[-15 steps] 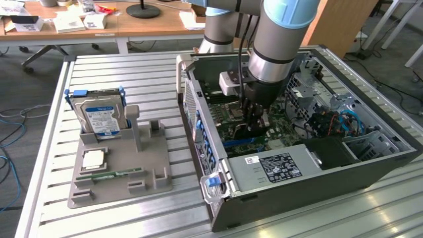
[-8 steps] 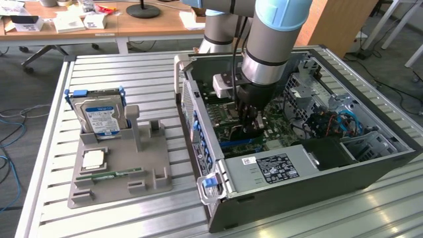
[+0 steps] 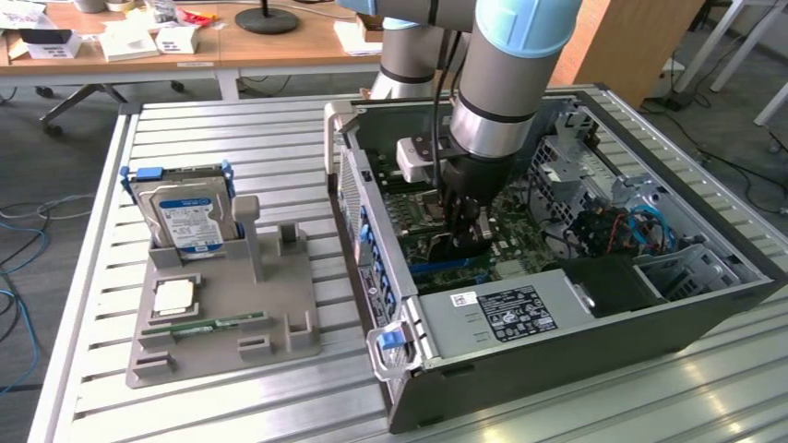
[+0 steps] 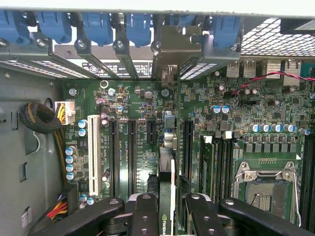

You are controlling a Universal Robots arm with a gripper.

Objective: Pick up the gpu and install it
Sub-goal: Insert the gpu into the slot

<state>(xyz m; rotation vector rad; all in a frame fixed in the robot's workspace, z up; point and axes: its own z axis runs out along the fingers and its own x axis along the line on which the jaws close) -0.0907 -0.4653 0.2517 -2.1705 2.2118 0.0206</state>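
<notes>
We saw a slatted metal bench (image 3: 197, 406) filling most of the exterior view. Behind it stood a wooden desk (image 3: 246, 46) with small boxes (image 3: 129, 41) and a round black lamp base (image 3: 268, 20) on top. Beyond the bench, towards the exterior view's right, a brown wooden panel (image 3: 640, 41) rose. The floor (image 3: 50, 175) around the bench was grey, and loose cables (image 3: 18, 231) trailed over it beside the bench.

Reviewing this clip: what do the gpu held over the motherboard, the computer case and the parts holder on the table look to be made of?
The gpu, seen edge-on in the end effector: dark shroud, likely plastic, with a pale metal-looking bracket. The computer case: grey sheet metal, matte, with punched vent holes. The parts holder: matte grey plastic, probably moulded or printed, judging by its blocky uniform ribs.
</notes>
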